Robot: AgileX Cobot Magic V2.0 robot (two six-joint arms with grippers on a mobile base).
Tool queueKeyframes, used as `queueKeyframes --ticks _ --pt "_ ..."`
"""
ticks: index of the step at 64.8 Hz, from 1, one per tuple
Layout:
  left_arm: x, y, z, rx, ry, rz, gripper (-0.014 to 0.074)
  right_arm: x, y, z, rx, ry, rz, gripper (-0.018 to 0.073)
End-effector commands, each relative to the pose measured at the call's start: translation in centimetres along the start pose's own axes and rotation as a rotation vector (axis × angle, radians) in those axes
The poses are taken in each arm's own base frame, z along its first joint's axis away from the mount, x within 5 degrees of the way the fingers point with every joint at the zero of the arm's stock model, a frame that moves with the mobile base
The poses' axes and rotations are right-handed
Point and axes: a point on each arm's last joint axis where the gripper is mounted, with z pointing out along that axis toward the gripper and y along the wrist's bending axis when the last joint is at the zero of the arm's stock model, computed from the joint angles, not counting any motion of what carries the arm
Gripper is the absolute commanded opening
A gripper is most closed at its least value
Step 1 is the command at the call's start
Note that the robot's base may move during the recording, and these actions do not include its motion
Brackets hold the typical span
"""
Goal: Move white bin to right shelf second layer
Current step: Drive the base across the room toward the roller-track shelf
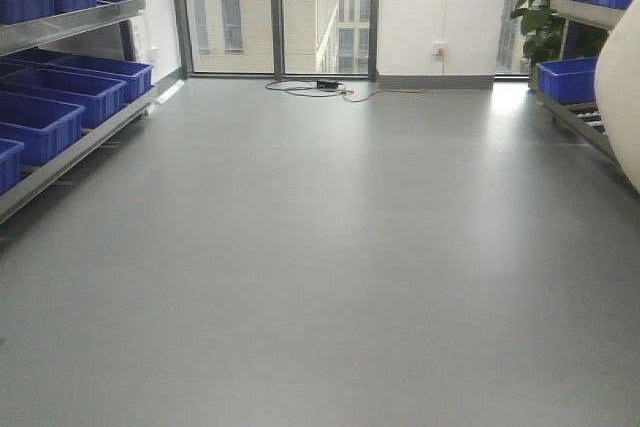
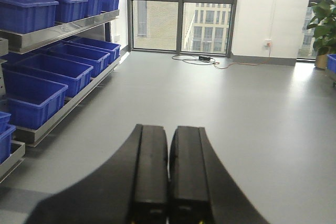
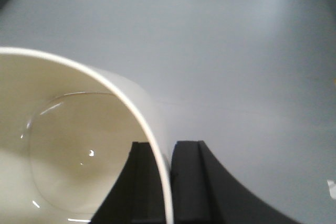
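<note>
The white bin [image 3: 68, 145] fills the lower left of the right wrist view, its hollow facing the camera and its thin rim running between the fingers. My right gripper [image 3: 164, 153] is shut on that rim, one finger inside the bin and one outside. The bin's cream wall [image 1: 622, 97] also shows at the right edge of the front view, held above the floor. The right shelf second layer [image 1: 585, 119], a sloped roller rack, lies just behind it at the far right. My left gripper [image 2: 169, 137] is shut with nothing between its fingers, over bare floor.
Blue crates [image 1: 60, 97] fill the steel rack along the left wall. More blue crates [image 1: 568, 79] sit on the right shelf, with others above. A potted plant [image 1: 540, 7] stands at the back right. Cables and a power strip [image 1: 325, 87] lie on the floor by the window.
</note>
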Motion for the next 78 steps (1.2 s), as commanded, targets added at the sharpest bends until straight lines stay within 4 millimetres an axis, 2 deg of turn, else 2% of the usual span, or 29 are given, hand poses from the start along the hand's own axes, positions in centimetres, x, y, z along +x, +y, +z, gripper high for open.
queueKeyframes --ticks 1,78 --pt "0.09 0.07 -0.06 -0.004 -0.071 -0.01 0.0085 -1.65 0.11 -0.51 -0.006 -0.118 0.005 0.0053" --pt "0.09 0.07 -0.06 -0.004 -0.071 -0.01 0.0085 -1.65 0.11 -0.49 -0.006 -0.117 0.005 0.0053"
